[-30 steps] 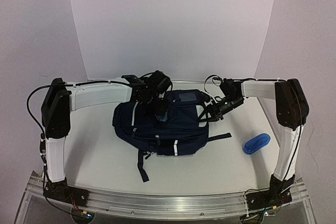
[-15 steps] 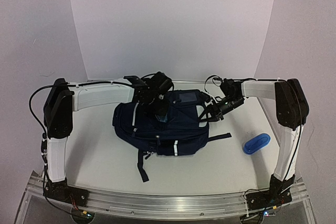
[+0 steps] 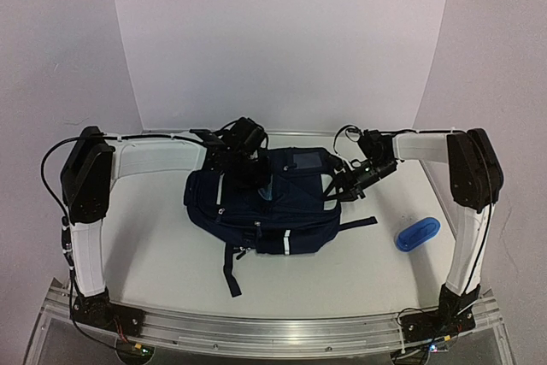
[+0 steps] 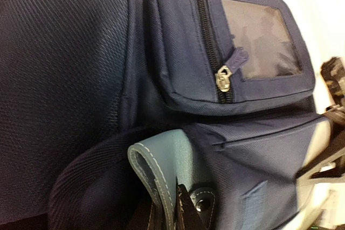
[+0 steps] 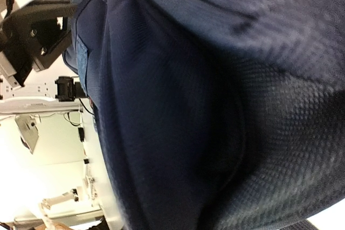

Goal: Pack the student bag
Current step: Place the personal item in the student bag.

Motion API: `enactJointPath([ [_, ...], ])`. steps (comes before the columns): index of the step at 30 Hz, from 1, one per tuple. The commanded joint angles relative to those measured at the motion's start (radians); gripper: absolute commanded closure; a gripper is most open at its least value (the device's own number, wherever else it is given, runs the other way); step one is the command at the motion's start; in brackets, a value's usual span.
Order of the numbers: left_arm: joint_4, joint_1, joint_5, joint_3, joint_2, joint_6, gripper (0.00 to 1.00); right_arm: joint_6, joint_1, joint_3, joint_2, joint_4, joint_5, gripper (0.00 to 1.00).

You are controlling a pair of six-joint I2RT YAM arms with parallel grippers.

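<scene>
Top camera looks down — wrist cameras hug the student bag (image 3: 256, 211).

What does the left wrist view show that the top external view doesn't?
Left wrist only: a metal zipper pull, plus the stitching and snap on a pale blue case pinched by the left gripper. Top only: the blue pouch lying right of the bag, and the dangling strap. Both: the bag and its pocket window.
</scene>
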Motion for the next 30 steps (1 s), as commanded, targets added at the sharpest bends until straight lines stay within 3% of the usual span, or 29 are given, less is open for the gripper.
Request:
enactJointPath([
  [1, 0.354, 0.029, 0.21, -0.116, -0.081, -0.139, 1.0, 0.057, 0.059, -0.006, -0.033, 0.025, -0.02, 0.78],
  [4, 0.425, 0.056, 0.275, -0.198, -0.106, -0.199, 1.0, 0.053, 0.058, -0.016, -0.046, 0.022, -0.01, 0.73],
  [8, 0.359, 0.06, 0.325, -0.186, -0.085, -0.2, 0.97, 0.054, 0.055, -0.031, -0.061, 0.022, -0.01, 0.63],
  [11, 0.243, 0.077, 0.354, -0.154, -0.059, -0.22, 0.74, 0.063, 0.052, -0.033, -0.058, 0.021, -0.002, 0.58],
  [15, 0.075, 0.089, 0.253, -0.138, -0.1, -0.228, 0.46, 0.061, 0.027, -0.049, -0.076, 0.019, 0.023, 0.51],
  [19, -0.065, 0.093, 0.173, -0.084, -0.122, -0.207, 0.25, 0.056, 0.004, -0.06, -0.089, 0.016, 0.068, 0.46],
  [25, -0.262, 0.067, 0.109, 0.092, -0.061, -0.126, 0.18, 0.063, 0.002, -0.074, -0.1, 0.016, 0.124, 0.46],
  [30, -0.284, 0.06, 0.145, 0.137, -0.015, -0.131, 0.16, 0.068, 0.002, -0.082, -0.104, 0.018, 0.113, 0.46],
])
